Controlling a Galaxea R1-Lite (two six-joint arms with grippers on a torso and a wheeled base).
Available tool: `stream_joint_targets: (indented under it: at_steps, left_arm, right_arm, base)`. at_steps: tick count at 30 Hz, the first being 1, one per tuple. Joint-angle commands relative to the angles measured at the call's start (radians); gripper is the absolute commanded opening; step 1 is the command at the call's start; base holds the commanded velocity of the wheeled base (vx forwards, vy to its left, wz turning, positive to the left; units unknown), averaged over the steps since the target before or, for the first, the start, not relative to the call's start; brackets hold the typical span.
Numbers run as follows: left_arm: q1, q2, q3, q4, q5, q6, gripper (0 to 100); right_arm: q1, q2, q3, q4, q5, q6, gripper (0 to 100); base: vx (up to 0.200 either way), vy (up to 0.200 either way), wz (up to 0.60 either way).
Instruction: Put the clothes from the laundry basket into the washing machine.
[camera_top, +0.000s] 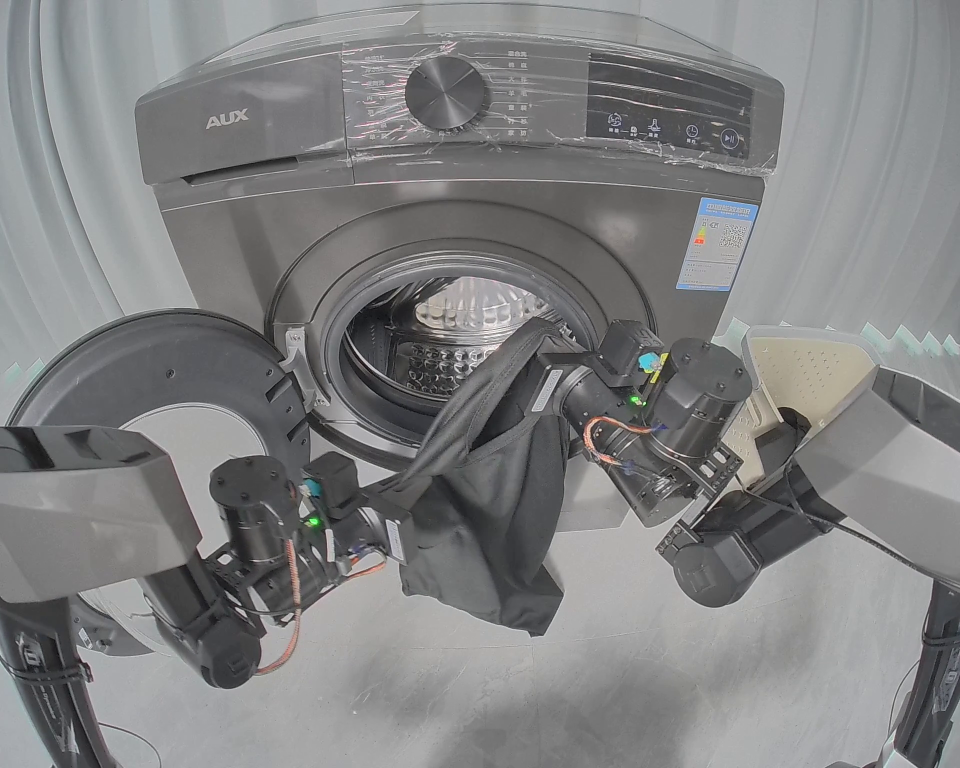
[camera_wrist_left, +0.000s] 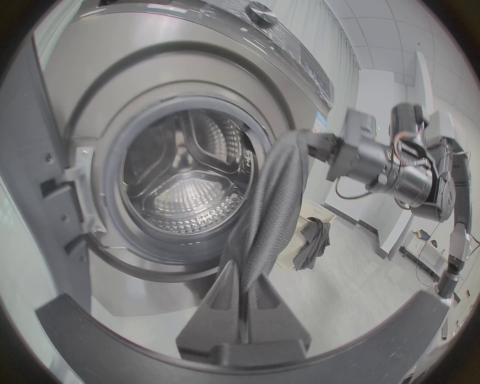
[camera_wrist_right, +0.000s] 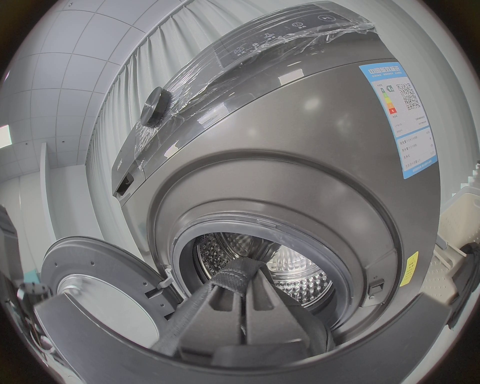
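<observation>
A black garment (camera_top: 500, 500) hangs stretched between both grippers in front of the washing machine (camera_top: 450, 230), whose round door opening (camera_top: 450, 350) is uncovered. My right gripper (camera_top: 535, 355) is shut on the garment's upper edge at the opening's right rim, and the cloth (camera_wrist_right: 235, 272) wraps its fingers. My left gripper (camera_top: 405, 510) is lower and to the left, shut on the garment's left side. The steel drum (camera_wrist_left: 185, 185) looks empty. The laundry basket (camera_top: 800, 390) stands to the right of the machine, with a dark garment (camera_wrist_left: 312, 242) draped over its side.
The machine's door (camera_top: 160, 400) is swung open to the left, close behind my left arm. Pale curtains hang behind the machine. The grey floor (camera_top: 600, 680) below the garment is bare.
</observation>
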Motion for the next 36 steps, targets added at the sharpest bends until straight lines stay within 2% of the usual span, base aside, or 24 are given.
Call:
stream_joint_targets:
  at_steps: [1,5,8,11,16,27,36]
  left_arm:
    - [0.079,-0.116,0.066,0.001,-0.047,-0.001,0]
    - [0.116,-0.155,0.098,-0.001,-0.097,-0.002,0]
    - [0.126,-0.176,0.124,-0.001,-0.121,-0.002,0]
    - [0.131,-0.205,0.147,-0.001,-0.147,-0.008,0]
    - [0.156,-0.248,0.184,-0.002,-0.187,-0.014,0]
    - [0.172,-0.236,0.101,-0.002,-0.195,-0.016,0]
    - [0.172,-0.237,0.098,-0.002,-0.189,-0.014,0]
  right_arm:
    - [-0.022,-0.057,0.069,-0.007,0.012,0.006,0]
    - [-0.022,-0.084,0.130,-0.021,0.017,0.007,0]
    - [-0.017,-0.084,0.178,-0.050,0.038,0.006,0]
    - [-0.013,-0.080,0.227,-0.078,0.041,0.006,0]
    - [-0.008,-0.071,0.253,-0.119,0.040,0.006,0]
    - [-0.005,-0.006,0.298,-0.122,0.044,0.006,0]
    - [-0.008,0.135,0.287,-0.148,0.101,0.009,0]
  base:
    - [0.000,0.000,0.00]
    - [0.000,0.000,0.00]
    - [0.000,0.000,0.00]
    - [0.000,0.000,0.00]
    - [0.000,0.000,0.00]
    - [0.000,0.000,0.00]
    - [0.000,0.000,0.00]
